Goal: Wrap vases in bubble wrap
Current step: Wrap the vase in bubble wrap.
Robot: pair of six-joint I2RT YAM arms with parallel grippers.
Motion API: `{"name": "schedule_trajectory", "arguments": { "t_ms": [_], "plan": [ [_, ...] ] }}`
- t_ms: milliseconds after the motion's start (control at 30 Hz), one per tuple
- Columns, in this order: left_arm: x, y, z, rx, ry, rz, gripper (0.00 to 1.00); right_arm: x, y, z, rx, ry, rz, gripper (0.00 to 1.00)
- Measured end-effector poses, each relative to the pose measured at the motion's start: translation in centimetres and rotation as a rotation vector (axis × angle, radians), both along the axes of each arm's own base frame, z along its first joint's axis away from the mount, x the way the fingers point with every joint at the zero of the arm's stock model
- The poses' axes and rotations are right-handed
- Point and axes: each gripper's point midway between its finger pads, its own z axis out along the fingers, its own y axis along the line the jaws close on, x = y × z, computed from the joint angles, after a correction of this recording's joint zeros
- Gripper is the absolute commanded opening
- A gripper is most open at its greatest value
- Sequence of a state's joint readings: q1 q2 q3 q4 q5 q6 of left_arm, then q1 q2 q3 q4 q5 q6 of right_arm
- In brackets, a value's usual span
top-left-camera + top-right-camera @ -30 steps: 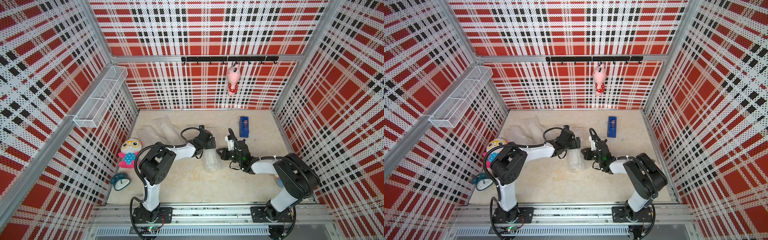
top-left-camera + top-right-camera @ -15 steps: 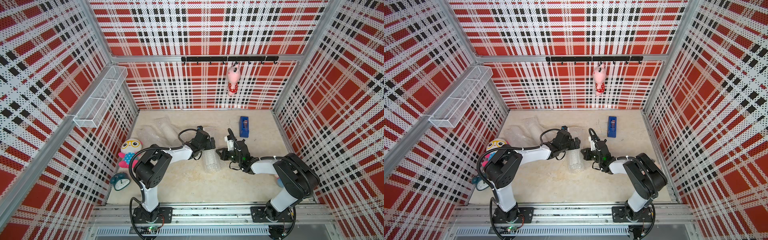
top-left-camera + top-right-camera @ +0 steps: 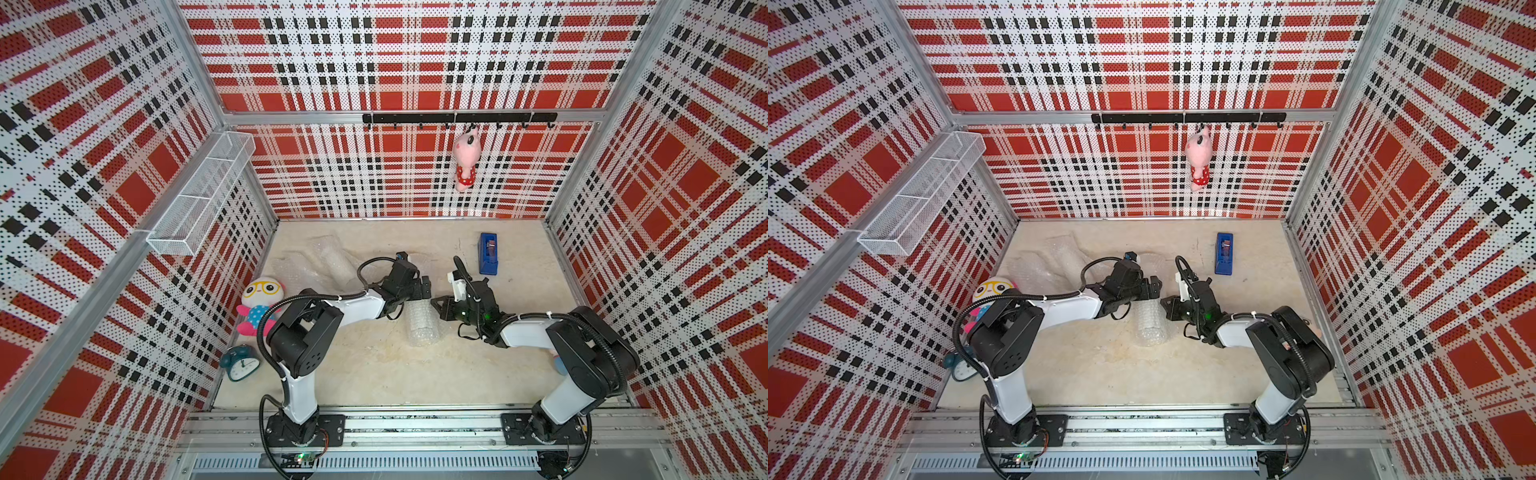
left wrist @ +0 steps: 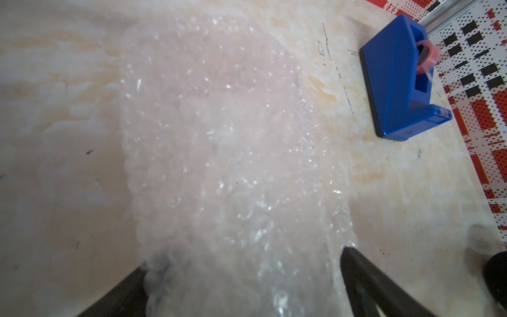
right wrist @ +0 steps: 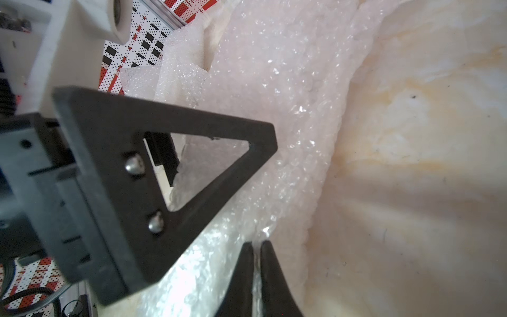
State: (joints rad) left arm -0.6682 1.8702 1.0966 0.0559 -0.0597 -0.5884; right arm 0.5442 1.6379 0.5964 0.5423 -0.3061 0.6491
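since a second ago my left elbow has swung toward the left edge of the frame, while the wrapped roll lies where it was on the tabletop. that roll of bubble wrap sits mid-frame in both top views. i take a vase to be inside it, though i cannot make one out through the film. my left claw is spread wide, its fingers either side of the roll's upper end without clamping it. my right claw is pressed together on a thin fold of wrap at the roll's right flank. my worry is that this pinch holds film only, so a hard pull could tear it or slip off and let the wrap spring loose. with the left claw not gripping, the roll may also turn or skid. the two claws sit very near each other, and a careless swing could knock them together. the blue tape dispenser stands close by, up and to the right, and heaps of loose bubble wrap crowd the upper left. the open room is the bare tabletop below the roll.
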Motion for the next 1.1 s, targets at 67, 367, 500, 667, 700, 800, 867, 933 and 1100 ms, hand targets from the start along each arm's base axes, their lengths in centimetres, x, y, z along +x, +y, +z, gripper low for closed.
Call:
{"name": "schedule_trajectory", "arguments": {
  "t_ms": [67,367,500,667,700,800,867,933,1100],
  "plan": [
    [0.0,0.2,-0.1,0.019,0.007,-0.001,0.98,0.0,0.1,0.1,-0.001,-0.003,0.003,0.1],
    [0.1,0.4,0.6,0.041,0.007,0.005,0.98,0.1,0.8,0.6,0.001,-0.012,0.017,0.1],
    [0.2,0.4,0.8,0.043,0.008,0.005,0.98,0.1,1.0,0.8,0.0,-0.017,0.021,0.1],
    [0.3,0.1,1.3,0.039,0.001,-0.002,0.98,0.2,0.9,0.8,-0.004,-0.02,0.021,0.1],
    [0.4,0.1,1.4,0.039,-0.002,-0.004,0.98,0.2,0.9,0.8,-0.006,-0.021,0.022,0.1],
    [0.5,0.0,1.6,0.042,-0.006,-0.013,0.98,0.1,1.0,0.8,-0.009,-0.024,0.024,0.1],
    [0.6,-0.1,1.9,0.046,-0.008,-0.018,0.98,0.1,1.1,0.8,-0.01,-0.025,0.026,0.1],
    [0.7,-0.2,2.2,0.057,-0.013,-0.021,0.98,0.2,1.2,1.0,-0.01,-0.029,0.029,0.1],
    [0.9,-0.5,3.1,0.083,-0.034,-0.03,0.98,0.1,1.7,1.3,-0.011,-0.037,0.039,0.1]
  ]
}}
